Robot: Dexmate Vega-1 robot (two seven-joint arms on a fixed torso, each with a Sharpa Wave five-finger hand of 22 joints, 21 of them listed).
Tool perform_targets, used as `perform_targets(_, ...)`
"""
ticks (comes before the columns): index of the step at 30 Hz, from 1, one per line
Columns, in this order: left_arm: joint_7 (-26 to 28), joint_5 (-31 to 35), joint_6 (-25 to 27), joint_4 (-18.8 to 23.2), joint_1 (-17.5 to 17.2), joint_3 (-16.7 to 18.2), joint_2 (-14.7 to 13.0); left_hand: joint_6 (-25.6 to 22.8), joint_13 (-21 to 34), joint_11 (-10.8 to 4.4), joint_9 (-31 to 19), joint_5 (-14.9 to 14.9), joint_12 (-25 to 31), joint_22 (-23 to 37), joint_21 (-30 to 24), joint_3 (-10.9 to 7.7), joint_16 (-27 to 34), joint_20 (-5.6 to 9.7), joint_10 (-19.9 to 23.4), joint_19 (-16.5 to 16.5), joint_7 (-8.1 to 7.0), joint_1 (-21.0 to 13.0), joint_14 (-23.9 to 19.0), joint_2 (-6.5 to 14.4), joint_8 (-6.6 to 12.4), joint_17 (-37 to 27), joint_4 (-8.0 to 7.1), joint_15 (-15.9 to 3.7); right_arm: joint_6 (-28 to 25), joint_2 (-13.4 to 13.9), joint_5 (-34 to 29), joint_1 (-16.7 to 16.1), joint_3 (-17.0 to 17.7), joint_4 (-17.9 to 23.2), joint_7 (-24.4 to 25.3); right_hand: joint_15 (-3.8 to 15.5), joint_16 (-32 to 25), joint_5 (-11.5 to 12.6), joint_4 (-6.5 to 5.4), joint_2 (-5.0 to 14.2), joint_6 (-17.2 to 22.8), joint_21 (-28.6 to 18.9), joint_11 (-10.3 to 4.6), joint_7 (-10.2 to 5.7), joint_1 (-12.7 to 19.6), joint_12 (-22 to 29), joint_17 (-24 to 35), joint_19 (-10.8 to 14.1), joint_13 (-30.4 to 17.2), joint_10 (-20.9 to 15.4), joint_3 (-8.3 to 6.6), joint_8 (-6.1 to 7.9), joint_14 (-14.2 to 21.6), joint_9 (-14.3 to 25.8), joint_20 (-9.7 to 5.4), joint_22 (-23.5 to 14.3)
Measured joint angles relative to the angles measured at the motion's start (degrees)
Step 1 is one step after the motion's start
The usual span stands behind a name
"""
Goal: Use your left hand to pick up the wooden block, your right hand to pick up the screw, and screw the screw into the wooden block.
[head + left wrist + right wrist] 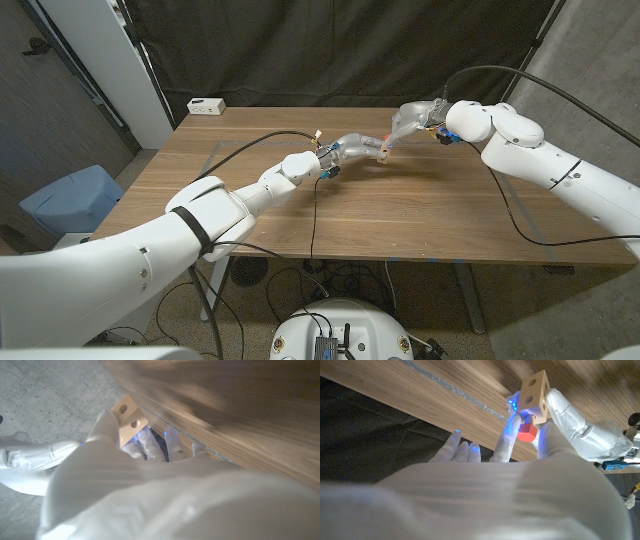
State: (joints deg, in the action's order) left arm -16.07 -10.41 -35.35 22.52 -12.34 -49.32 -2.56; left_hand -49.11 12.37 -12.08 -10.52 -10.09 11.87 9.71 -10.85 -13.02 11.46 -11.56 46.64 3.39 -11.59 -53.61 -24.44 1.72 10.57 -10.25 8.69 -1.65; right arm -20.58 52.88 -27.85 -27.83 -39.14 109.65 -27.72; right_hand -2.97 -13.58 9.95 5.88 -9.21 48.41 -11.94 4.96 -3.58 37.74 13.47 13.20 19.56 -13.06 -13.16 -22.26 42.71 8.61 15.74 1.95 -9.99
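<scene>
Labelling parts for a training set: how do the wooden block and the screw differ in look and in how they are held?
The wooden block is pale, square-edged, with round holes; the screw has a red head. The left hand holds the block, while the right hand pinches the screw with its fingers. The block is larger than the screw. Both are held above the table, the screw meeting the block.

A wooden table (400, 215) with a brown, long-grained top carries the scene, standing on a grey floor before a dark curtain. At its far left corner a small white box (206, 105) lies on the surface. A pale strip of tape (213, 160) runs along the top near the left edge, and a black cable (313, 215) trails across the top and over the near edge.
</scene>
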Motion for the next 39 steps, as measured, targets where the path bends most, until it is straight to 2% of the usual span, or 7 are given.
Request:
perform_targets(8, -0.01, -0.03, 0.06, -0.07, -0.02, 0.04, -0.01, 0.01, 0.0, 0.0, -0.03, 0.0, 0.0, 0.0, 0.0, -0.09, 0.0, 0.0, 0.0, 0.0, 0.01, 0.0, 0.0, 0.0, 0.04, 0.0, -0.09, 0.0, -0.69, -0.2, -1.2, 0.53, -0.54, 0.0, -1.63, -1.73, 0.46, 0.24, -0.3, -0.16, -9.36, 0.71, 1.4, 3.18, -4.26, -1.62, 0.54, -1.7, -0.38, 3.3, 2.83, 0.74, -1.75, 4.53, 1.26, 0.0)
perform_targets(10, -0.02, -0.03, 0.16, -0.12, -0.02, 0.03, -0.01, 0.01, 0.0, 0.0, -0.03, 0.0, 0.0, 0.0, 0.0, -0.09, 0.0, 0.0, 0.0, 0.0, 0.01, 0.0, 0.0, 0.0, 0.04, 0.0, -0.09, 0.0, -1.0, -0.2, -1.37, 0.72, -0.64, 0.02, -2.07, -2.09, 0.68, 0.46, -0.22, -0.11, -11.36, 0.72, 1.71, 3.99, -4.74, -1.83, 0.54, -2.19, -0.41, 4.0, 3.22, 0.74, -2.1, 5.37, 1.14, 0.0)
perform_targets(17, -0.05, -0.05, 0.45, -0.33, 0.3, -0.06, 0.13, 0.11, 0.0, 0.0, -0.02, 0.0, 0.0, 0.0, 0.0, -0.09, 0.0, 0.0, 0.0, 0.0, 0.1, 0.0, 0.0, 0.0, 0.04, 0.0, -0.09, 0.0, -1.25, 0.1, -1.47, 0.96, -0.62, 0.47, -3.27, -3.5, 1.11, 0.69, 0.12, 0.48, -18.81, 0.92, 2.61, 5.92, -5.94, -2.26, 0.8, -4.18, -0.7, 6.57, 4.0, 0.74, -3.53, 7.44, 2.22, 0.0)
perform_targets(22, -0.1, -0.05, 0.8, -0.45, 0.52, -0.22, 0.23, 0.11, 0.0, 0.0, -0.02, 0.0, 0.0, 0.0, 0.0, -0.09, 0.0, 0.0, 0.0, 0.0, 0.1, 0.0, 0.0, 0.0, 0.04, 0.0, -0.09, 0.0, -0.89, 0.76, -0.26, 0.97, 0.23, 0.89, -4.14, -4.24, 1.12, 0.69, 0.35, 0.7, -22.31, 1.14, 3.02, 6.31, -6.16, -2.48, 1.08, -5.49, -0.95, 8.18, 4.23, 0.21, -4.71, 7.8, 2.78, 0.0)
perform_targets(27, -0.13, -0.06, 0.97, -0.53, 0.69, -0.35, 0.25, 0.11, 0.0, 0.0, -0.01, 0.0, 0.0, 0.0, 0.0, -0.09, 0.0, 0.0, 0.0, 0.0, 0.1, 0.0, 0.0, 0.0, 0.02, 0.0, -0.09, 0.0, -0.05, 1.28, 0.85, 0.97, 0.87, 1.18, -4.68, -4.7, 1.51, 0.68, 0.81, 1.28, -24.85, 1.14, 3.22, 6.24, -5.58, -2.68, 1.08, -6.09, -0.95, 9.42, 3.77, -1.1, -5.77, 7.38, 3.2, 0.0)
perform_targets(32, -0.16, -0.08, 1.08, -0.57, 0.78, -0.46, 0.26, 0.11, 0.0, 0.0, 0.0, 0.0, 0.0, 0.0, 0.0, -0.09, 0.0, 0.0, 0.0, 0.0, 0.1, 0.0, 0.0, 0.0, -0.01, 0.01, -0.09, 0.0, 1.07, 1.68, 2.16, 1.04, 1.49, 1.35, -5.19, -4.92, 1.75, 0.68, 1.36, 1.85, -26.73, 1.14, 3.62, 6.39, -5.01, -2.68, 0.92, -6.68, -1.18, 10.25, 3.22, -2.18, -5.99, 6.65, 3.38, 0.0)
perform_targets(39, -0.24, -0.11, 1.08, -0.58, 0.81, -0.53, 0.25, 0.12, 0.0, 0.0, 0.01, 0.0, 0.0, 0.0, 0.0, -0.09, 0.0, 0.0, 0.0, 0.0, 0.1, 0.0, 0.0, 0.0, -0.02, 0.01, -0.08, 0.0, 2.43, 1.95, 3.78, 1.12, 2.14, 1.3, -5.34, -4.91, 1.78, 0.68, 2.02, 2.77, -27.76, 1.14, 3.83, 5.53, -4.05, -2.68, 0.71, -6.91, -1.21, 10.64, 2.55, -3.22, -6.61, 5.87, 3.6, 0.0)
